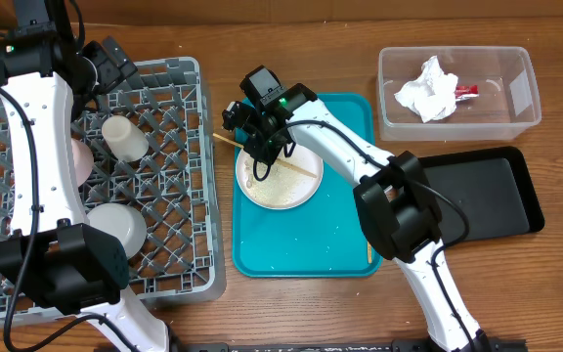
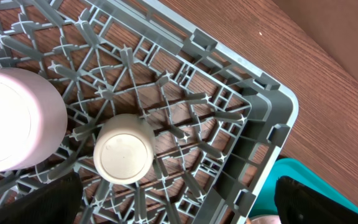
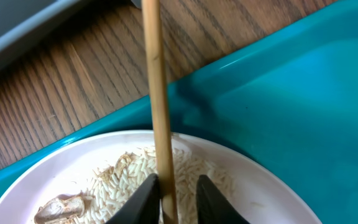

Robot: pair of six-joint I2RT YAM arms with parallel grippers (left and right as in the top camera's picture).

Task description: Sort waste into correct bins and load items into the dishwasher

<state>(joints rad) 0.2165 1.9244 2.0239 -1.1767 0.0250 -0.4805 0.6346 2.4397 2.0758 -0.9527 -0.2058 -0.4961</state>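
Dark fingertips (image 3: 148, 198) of the right gripper (image 3: 176, 198) sit astride a thin wooden chopstick (image 3: 157, 93), low over the white plate (image 3: 260, 186). Its jaws stand narrow. One pad looks pressed to the stick and the other shows a sliver of gap, so I can't tell whether it's truly pinched. Straddling it crosswise makes sense to me: a thin rod lying on a flat dish gives little else to grab.

From the fingers the chopstick's long axis runs straight away, over the rice crumbs (image 3: 129, 171) and past the plate's rim and the edge of the teal tray (image 3: 303, 93). Its far tip hangs above bare table (image 3: 73, 81), pointing towards the grey dish rack (image 1: 174, 166).

Over that rack's corner hangs the left gripper (image 2: 173, 208), jaws spread wide and empty. Just below it a small cup (image 2: 124, 155) stands bottom up beside a pinkish bowl (image 2: 11, 118). Off to the far side, a napkin (image 1: 428, 88) and a red wrapper (image 1: 465, 91) lie in the clear tub (image 1: 526, 108).
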